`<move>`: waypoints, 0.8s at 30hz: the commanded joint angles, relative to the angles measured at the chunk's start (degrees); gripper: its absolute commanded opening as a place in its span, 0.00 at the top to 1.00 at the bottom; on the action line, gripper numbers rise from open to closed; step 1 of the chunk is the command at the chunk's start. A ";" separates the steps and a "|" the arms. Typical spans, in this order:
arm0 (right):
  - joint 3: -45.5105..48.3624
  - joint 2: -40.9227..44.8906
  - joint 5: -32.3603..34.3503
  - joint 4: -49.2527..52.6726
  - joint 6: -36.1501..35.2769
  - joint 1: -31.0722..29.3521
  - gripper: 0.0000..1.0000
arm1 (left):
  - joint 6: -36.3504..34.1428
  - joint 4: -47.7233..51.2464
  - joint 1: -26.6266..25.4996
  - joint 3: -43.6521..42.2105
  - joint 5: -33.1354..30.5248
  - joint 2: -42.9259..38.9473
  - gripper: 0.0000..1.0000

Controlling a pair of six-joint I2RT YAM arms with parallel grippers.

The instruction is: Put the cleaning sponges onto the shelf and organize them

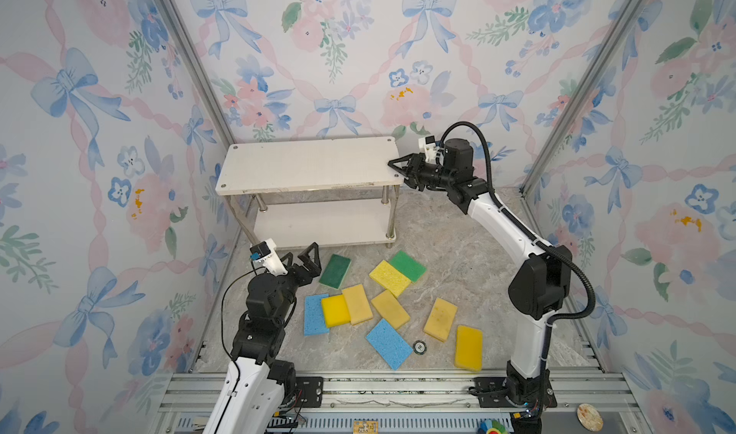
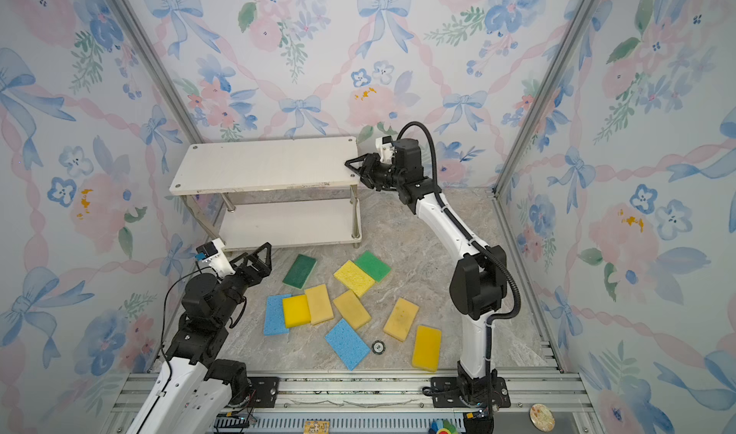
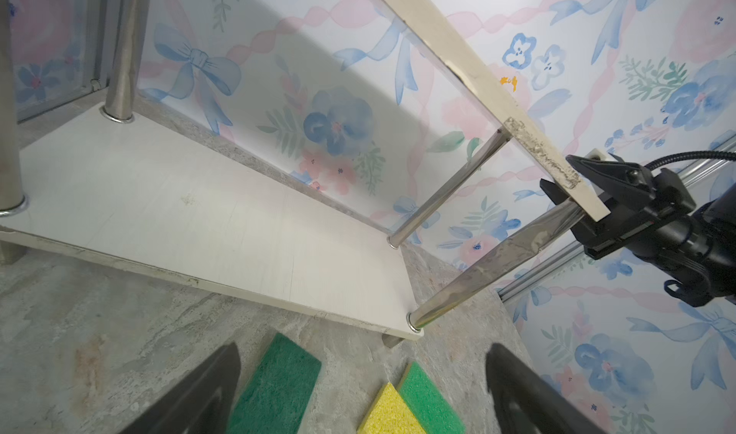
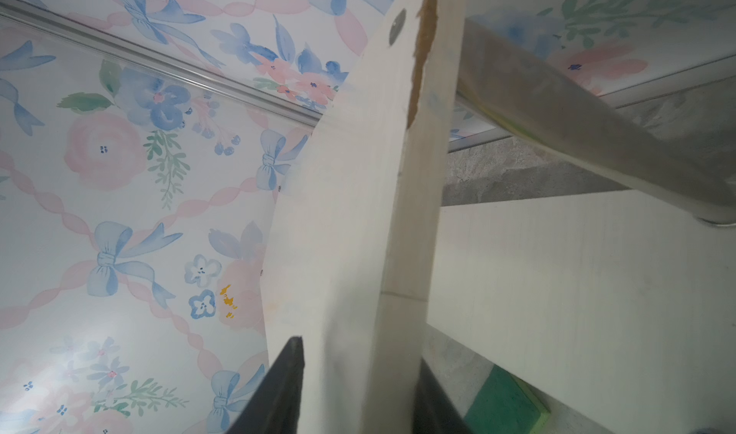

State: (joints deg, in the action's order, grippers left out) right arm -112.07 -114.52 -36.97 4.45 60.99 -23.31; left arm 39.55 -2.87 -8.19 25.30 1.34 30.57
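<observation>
While our right end effector (image 1: 398, 171) clamps the shelf (image 1: 306, 165) at the back edge of the tabletop (image 1: 458, 252), our left end effector (image 1: 299, 257) is open; the cleaning sponges (image 1: 390, 308) lie nearer its front edge.

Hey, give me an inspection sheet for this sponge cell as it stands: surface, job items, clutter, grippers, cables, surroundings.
Surface: grey marbled tabletop, no spill seen.
Job's things: ten sponges lie flat on the tabletop, some overlapping; shelf stands at the back, both boards bare.
Clutter: small black-and-white disc among the sponges.
Grippers: left gripper open and empty, beside the dark green sponge; right gripper has its jaws astride the right end of the shelf's top board, apparently clamped.
Cables: black conduit along the right arm; thin black cable loops beside the left arm.
Surroundings: floral wallpaper walls; aluminium rail in front.
</observation>
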 commanded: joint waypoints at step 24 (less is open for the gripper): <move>8.97 15.37 -2.36 -1.57 1.56 13.00 0.88 | 0.55 0.42 -0.25 2.21 -0.38 0.00 0.02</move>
State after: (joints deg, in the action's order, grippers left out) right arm -101.43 -105.14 -40.49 6.76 66.67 -13.98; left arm 39.70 -2.63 -8.21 26.26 1.34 30.57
